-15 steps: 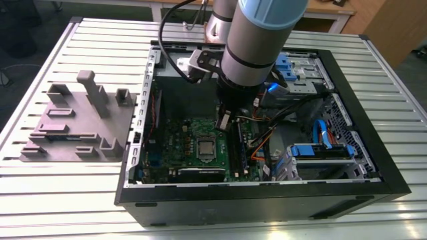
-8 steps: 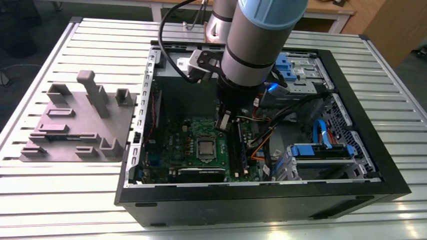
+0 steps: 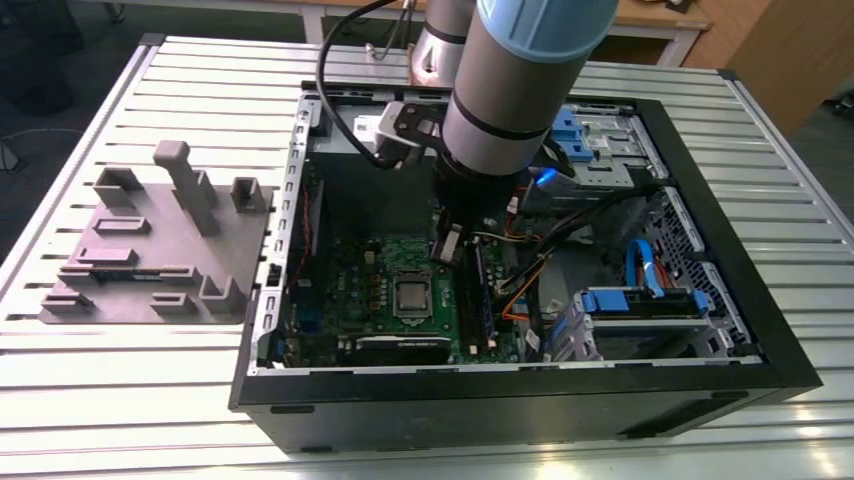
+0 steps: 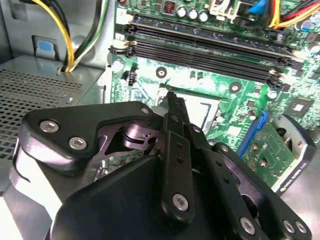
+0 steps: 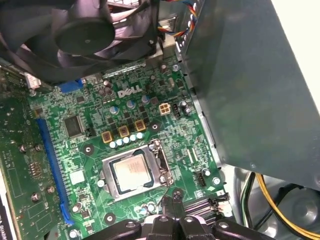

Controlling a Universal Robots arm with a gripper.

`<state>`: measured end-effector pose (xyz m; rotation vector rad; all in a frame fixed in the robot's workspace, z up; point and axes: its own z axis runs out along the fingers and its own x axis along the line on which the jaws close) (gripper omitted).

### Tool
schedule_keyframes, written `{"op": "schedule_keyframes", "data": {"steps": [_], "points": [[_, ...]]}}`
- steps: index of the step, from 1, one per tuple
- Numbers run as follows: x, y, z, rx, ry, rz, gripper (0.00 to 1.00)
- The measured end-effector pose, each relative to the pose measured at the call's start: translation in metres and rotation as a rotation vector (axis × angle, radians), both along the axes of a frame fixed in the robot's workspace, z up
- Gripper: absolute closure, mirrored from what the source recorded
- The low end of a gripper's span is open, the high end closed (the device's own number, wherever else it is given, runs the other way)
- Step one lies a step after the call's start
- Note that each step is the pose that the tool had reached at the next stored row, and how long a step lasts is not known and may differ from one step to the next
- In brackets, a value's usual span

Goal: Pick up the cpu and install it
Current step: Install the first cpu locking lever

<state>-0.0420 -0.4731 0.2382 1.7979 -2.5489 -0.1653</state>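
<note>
Pincer (image 5: 171,201) fully closed, empty, just beside the cpu (image 5: 131,172)

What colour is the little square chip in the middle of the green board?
Shiny silver-grey. The cpu shows best in the first wrist view.

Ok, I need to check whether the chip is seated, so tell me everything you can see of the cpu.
The cpu is a small flat square with a shiny silver-grey metal top. It lies flat and face up in its socket on the green motherboard, near the board's middle in the exterior view. A metal socket frame borders it; whether that is latched I cannot tell. The gripper, fingers shut, is beside the socket and does not touch the chip.
</note>
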Motion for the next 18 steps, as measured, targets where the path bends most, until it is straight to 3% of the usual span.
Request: {"op": "schedule_keyframes", "data": {"steps": [9,13,15,18], "points": [[0.0000,-0.0009,-0.0020,-0.0011,0.0001,0.085,0.90],[0.0000,-0.0027,-0.0024,-0.0471,0.0021,0.088,0.90],[0.0000,-0.0029,-0.0033,-0.0500,0.0019,0.101,0.90],[0.0001,-0.0029,-0.0054,-0.0501,0.0006,0.150,0.90]]}}
